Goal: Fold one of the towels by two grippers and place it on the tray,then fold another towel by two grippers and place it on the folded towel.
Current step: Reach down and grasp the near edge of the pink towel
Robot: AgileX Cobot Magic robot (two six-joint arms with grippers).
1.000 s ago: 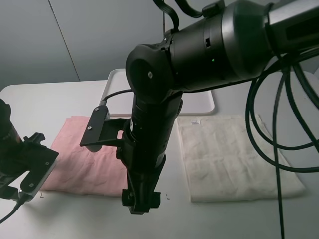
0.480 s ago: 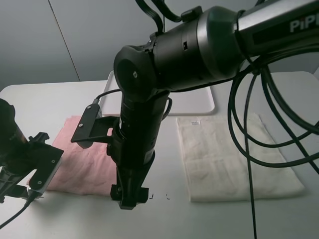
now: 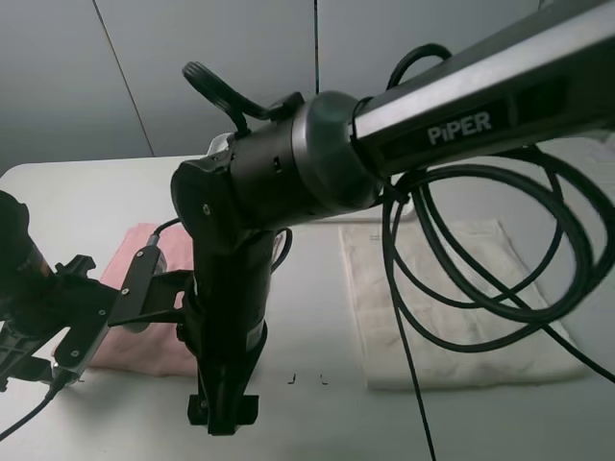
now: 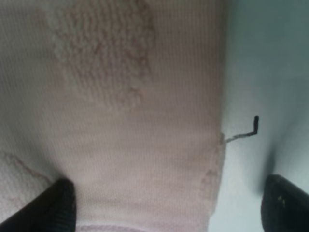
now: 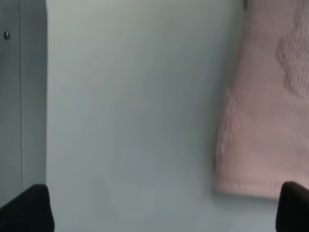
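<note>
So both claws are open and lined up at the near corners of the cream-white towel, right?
No. Both are open, but lined up at the near corners of the pink towel: the left wrist view shows pink terry below the left claw, the right wrist view a pink corner beside the right claw. The cream-white towel lies off to the side.

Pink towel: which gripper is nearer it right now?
Left. The left gripper straddles the pink towel's edge, one of its fingers over the cloth. The right gripper is beside the towel's corner, mostly over bare table.
</note>
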